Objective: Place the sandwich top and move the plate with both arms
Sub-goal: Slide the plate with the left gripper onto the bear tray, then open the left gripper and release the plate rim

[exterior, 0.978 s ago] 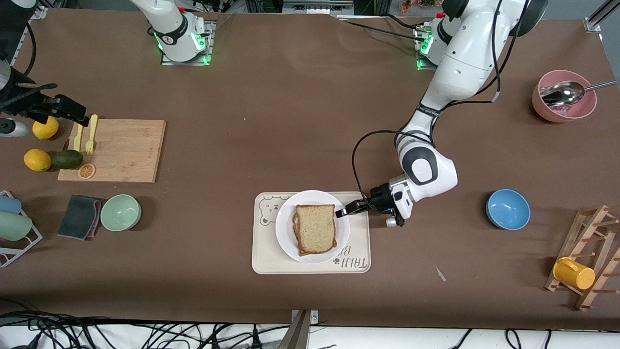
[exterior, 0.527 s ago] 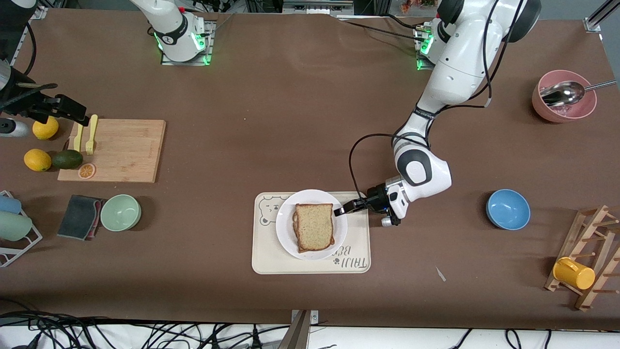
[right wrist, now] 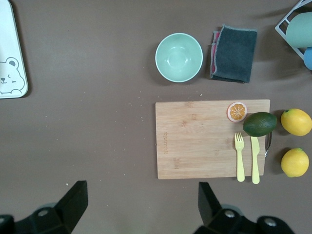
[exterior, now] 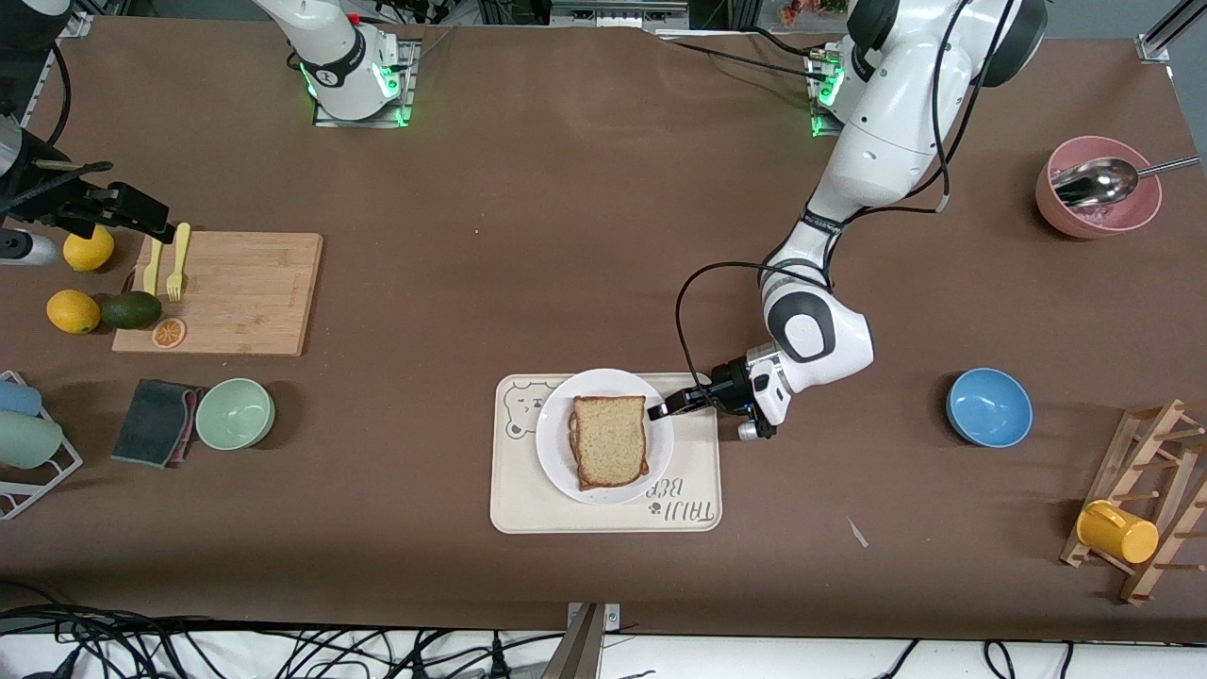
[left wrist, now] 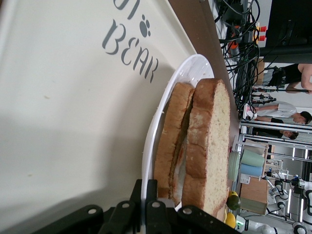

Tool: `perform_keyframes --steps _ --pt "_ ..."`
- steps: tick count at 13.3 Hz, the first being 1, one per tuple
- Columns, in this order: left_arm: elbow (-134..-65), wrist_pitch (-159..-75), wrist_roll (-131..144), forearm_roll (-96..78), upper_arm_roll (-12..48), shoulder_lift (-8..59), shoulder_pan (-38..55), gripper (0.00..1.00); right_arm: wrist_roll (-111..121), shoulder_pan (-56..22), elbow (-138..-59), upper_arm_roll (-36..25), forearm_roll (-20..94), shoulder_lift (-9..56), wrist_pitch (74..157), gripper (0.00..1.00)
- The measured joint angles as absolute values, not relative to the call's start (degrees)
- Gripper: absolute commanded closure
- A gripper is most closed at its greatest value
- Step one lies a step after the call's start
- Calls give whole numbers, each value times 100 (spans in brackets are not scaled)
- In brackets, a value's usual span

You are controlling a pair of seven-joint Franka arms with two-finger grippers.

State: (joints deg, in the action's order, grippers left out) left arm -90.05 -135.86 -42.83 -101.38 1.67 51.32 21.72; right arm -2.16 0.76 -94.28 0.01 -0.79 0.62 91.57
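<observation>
I see the left gripper (exterior: 657,409) closed on the plate (exterior: 556,451) rim; sandwich top (exterior: 609,440) lies on it. My right gripper (exterior: 141,219) waits open over the cutting board (exterior: 240,292).

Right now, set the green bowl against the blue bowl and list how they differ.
The green bowl is pale mint, while the blue bowl is a stronger sky blue. The green bowl sits toward the right arm's end of the table, beside a dark cloth; the blue bowl sits toward the left arm's end with nothing touching it. Both are round, upright and similar in size.
</observation>
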Motion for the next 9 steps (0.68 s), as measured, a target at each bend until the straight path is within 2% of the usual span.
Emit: perform_keyframes --steps 4,5,6,7,8,9 --pt "-8960 -13596 -4283 -10138 52 5189 2177 100 -216 76 -9428 2 -78 57 9151 0" --pt "-8938 -13595 -4283 -10138 27 5214 2177 96 -216 76 -9428 1 -78 57 9151 0" --pt "-8919 -13592 -4283 -10138 22 5232 2178 74 -216 76 -9428 1 -78 57 9150 0" --pt "-8908 -13592 -4283 -10138 22 5237 2178 59 -216 76 -9428 1 -78 57 9150 0" --pt "-8895 -13588 -4283 -10138 22 5237 2181 39 -216 76 -9428 1 -78 56 9150 0" --pt "-8875 -13585 -4283 -10138 23 5237 2190 33 -216 76 -9428 1 -78 56 9149 0"
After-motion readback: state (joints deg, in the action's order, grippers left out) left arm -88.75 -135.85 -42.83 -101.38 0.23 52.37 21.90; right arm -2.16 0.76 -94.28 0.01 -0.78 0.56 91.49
